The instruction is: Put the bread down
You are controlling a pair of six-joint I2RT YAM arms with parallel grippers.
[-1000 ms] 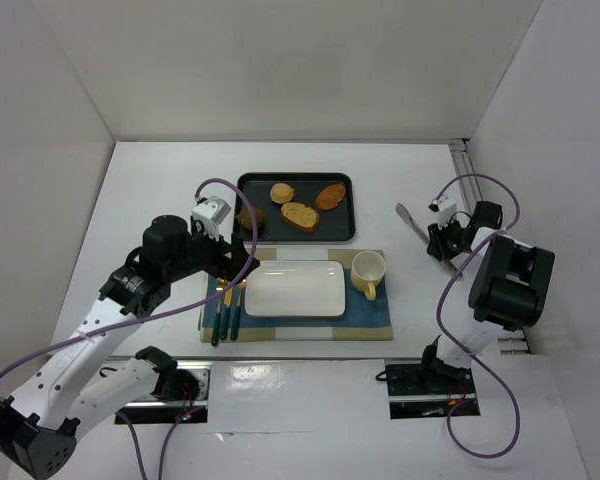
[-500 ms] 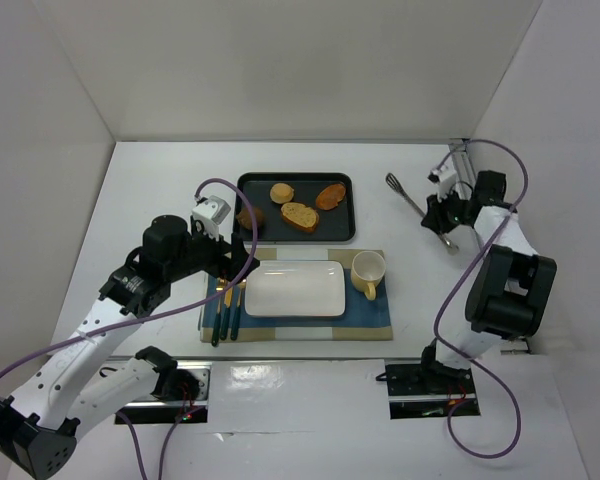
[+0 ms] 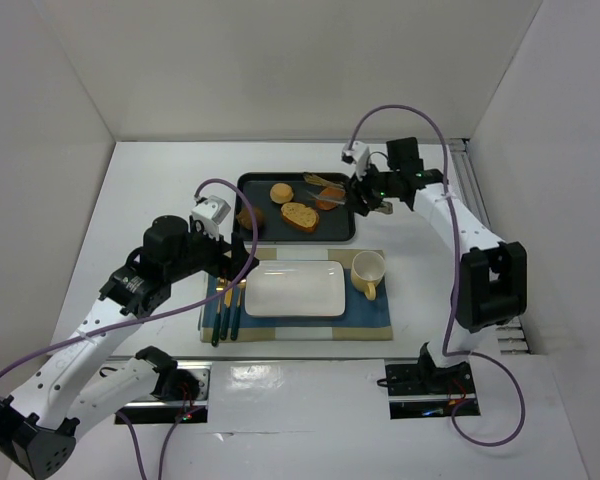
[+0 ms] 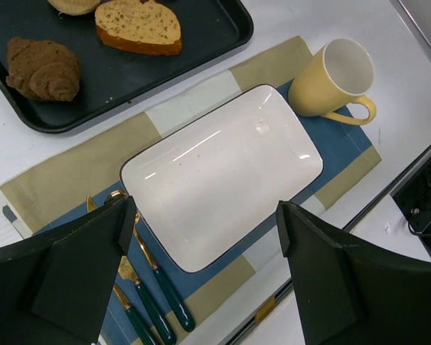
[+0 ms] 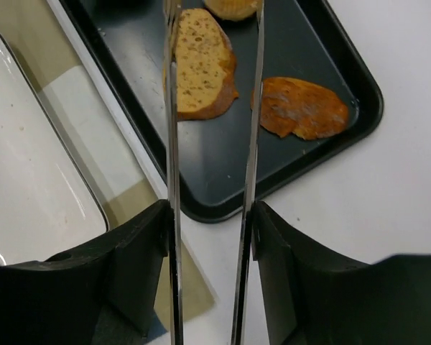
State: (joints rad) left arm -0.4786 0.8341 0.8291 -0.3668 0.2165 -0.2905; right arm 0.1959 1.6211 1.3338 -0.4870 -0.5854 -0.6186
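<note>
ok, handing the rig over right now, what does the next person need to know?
Left gripper: open, empty, above the white plate.
Right gripper: shut on the tongs, which are spread open above the black tray with nothing in them.
Bread slice, bun, flat orange piece and croissant are all on the tray.
Done: tongs in hand. Left: grab bread and place it, presumably on the plate.

tongs (image 5: 172, 144): tips run past the top edge of the right wrist view; thin and blurred from above.
round bun (image 5: 233, 7): only its lower edge shows there.
white plate (image 5: 29, 165): cut by the left edge.
cutlery (image 4: 160, 284): partly behind a left gripper (image 4: 205, 212) finger.
tray (image 4: 215, 29): far side out of frame.
</note>
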